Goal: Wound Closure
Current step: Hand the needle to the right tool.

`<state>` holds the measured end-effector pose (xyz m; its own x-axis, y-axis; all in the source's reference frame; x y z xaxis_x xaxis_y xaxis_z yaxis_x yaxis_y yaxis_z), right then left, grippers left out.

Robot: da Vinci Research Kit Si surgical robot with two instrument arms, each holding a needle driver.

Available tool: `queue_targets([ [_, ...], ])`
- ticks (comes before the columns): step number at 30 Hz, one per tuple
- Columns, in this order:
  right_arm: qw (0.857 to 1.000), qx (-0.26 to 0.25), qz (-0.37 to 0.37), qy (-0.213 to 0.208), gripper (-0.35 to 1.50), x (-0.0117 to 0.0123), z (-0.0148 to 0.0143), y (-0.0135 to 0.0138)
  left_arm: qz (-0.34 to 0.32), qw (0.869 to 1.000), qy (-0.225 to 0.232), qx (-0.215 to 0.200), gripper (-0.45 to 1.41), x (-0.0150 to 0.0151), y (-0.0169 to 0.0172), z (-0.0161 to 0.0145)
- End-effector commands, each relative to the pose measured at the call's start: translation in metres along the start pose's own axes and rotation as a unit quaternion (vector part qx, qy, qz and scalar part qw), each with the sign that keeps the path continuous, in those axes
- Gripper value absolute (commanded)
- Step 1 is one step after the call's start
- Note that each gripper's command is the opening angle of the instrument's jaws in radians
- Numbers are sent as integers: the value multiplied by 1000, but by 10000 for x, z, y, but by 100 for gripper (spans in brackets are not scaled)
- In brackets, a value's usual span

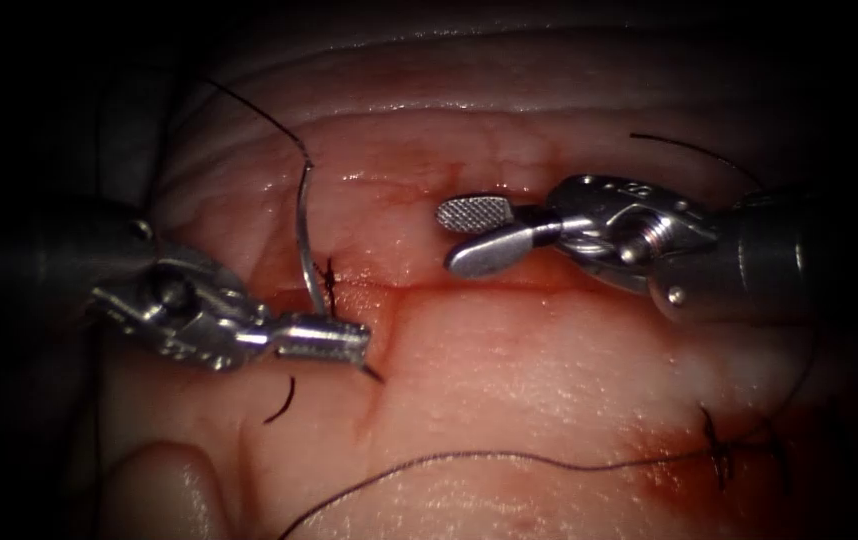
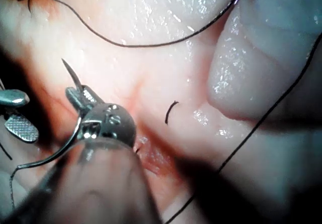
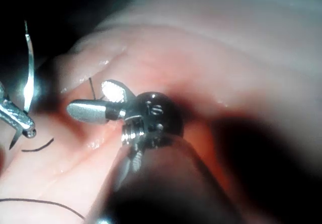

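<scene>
**Needle held by left tool, clear of tissue; right tool empty**

Nearest the endoscope lay a long run of thread (image 1: 469, 458), draped over the tissue (image 1: 549, 350) at about 6 o'clock and ending at a finished stitch knot (image 1: 717, 448) toward 4 o'clock. A short cut end of thread (image 1: 282, 403) lay loose on the tissue just below the left tool.

The left tool (image 1: 349, 343), at about 8 o'clock, had its jaws clamped on the needle (image 1: 305, 235) close to the pointed end; the tip stuck out just past the jaws. The rest of the curve rose toward 11 o'clock, free of the tissue, thread trailing from its tail. In the left wrist view the needle (image 2: 73, 78) showed the same hold.

The right tool (image 1: 476, 232), at 3 o'clock, had its jaws spread apart, holding nothing, above the cut (image 1: 469, 285). Red fluid (image 1: 349, 290) pooled along the cut. A knot (image 1: 329, 272) sat beside the needle at the cut's left end.
</scene>
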<state>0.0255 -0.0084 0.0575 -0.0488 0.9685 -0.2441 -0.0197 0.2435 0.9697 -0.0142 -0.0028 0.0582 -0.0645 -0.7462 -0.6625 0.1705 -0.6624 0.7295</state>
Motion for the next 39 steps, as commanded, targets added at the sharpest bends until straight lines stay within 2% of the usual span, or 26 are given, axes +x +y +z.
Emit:
queue_targets([
  [1, 1000, 9, 5, -1, 94, -3, 14, 2, 0, 1000, 7, 1, -45, -3, 4, 8],
  [8, 999, 44, 26, 3, 87, -5, 25, -2, 8, 999, 36, 7, -45, 3, 1, 9],
  [17, 996, 73, 44, 5, 87, -8, 47, -10, 9, 999, 46, 11, -45, 13, -7, 18],
  [24, 993, 96, 63, 10, 89, -5, 53, -16, 9, 999, 48, 13, -45, 11, -11, 24],
  [34, 991, 104, 80, 13, 99, -6, 59, -19, 9, 999, 49, 14, -45, 14, -14, 29],
  [39, 991, 105, 80, 14, 94, -6, 64, -18, 10, 999, 50, 15, -45, 19, -17, 31],
])
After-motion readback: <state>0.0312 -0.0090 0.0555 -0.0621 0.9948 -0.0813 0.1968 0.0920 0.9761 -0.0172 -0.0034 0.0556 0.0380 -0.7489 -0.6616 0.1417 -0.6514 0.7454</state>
